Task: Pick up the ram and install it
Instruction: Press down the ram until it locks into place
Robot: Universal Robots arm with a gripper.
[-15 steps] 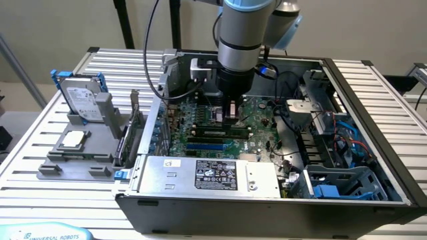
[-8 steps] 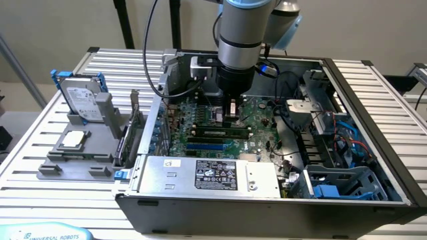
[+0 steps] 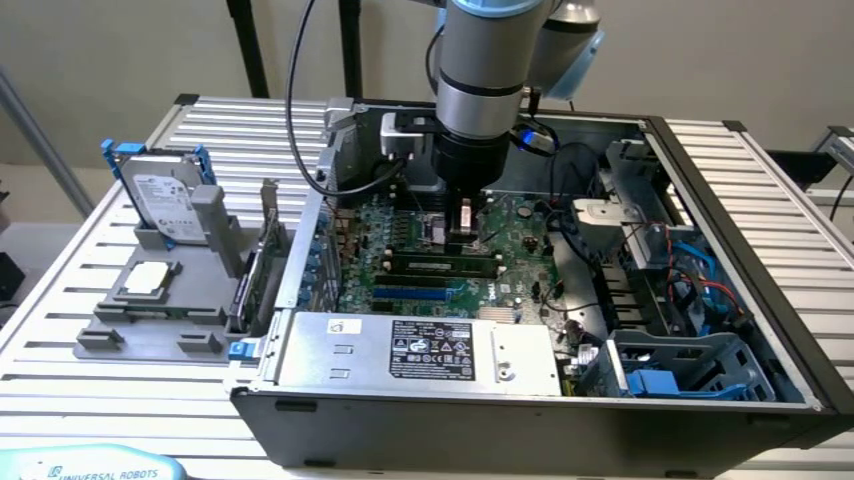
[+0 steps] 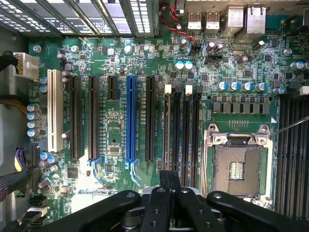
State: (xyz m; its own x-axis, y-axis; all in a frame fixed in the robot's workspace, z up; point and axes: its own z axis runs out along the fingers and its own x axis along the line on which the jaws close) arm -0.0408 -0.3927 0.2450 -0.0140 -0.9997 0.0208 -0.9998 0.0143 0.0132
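Fingers (image 4: 163, 183) sit closest to the wrist cam: black, shut tight, nothing visibly clamped between them. They hang over the mobo (image 4: 120, 140), w/ tips above the long black memory slots (image 4: 186, 125). An open CPU socket (image 4: 239, 169) lies just beside those slots, and a blue expansion slot (image 4: 130, 121) is on their other side.

Ext. view: arm comes straight down into the open PC case (image 3: 747, 230) and the gripper (image 3: 463, 228) is low over the board. The ram (image 3: 441, 265) – a thin green stick w/ dark chips – stands on edge in a slot row, just at 6 o'clock of the gripper. Can't tell if they touch. PSU (image 3: 427, 350) is at 6 o'clock of the ram, near the case front.

Outside the case, at 9 o'clock on the slatted tabletop (image 3: 787, 170) – gray fixture (image 3: 147, 325) holding a hard drive (image 3: 167, 205) and a square silver chip (image 3: 147, 278).
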